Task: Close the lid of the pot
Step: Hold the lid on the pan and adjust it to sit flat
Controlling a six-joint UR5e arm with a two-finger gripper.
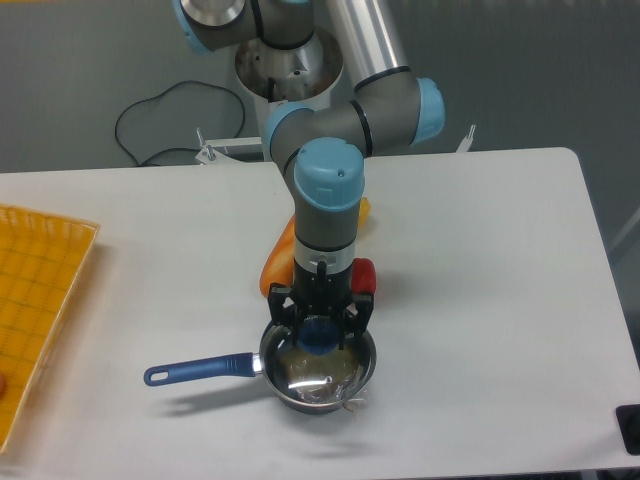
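Observation:
The pot (318,385) is a small round shiny metal saucepan near the table's front centre. Its long blue handle (198,370) points left. The glass lid (315,368) with a silver rim lies on the pot's mouth, and its blue knob (320,335) shows at the centre. My gripper (320,325) points down at a slant over the pot. Its fingers (284,308) stand on either side of the knob, spread wider than the knob. Whether they touch the knob is hard to tell.
An orange toy vegetable (278,262) and a red object (365,275) lie just behind the pot, partly hidden by the arm. An orange mesh tray (40,300) sits at the table's left edge. A black cable (170,115) loops behind the table.

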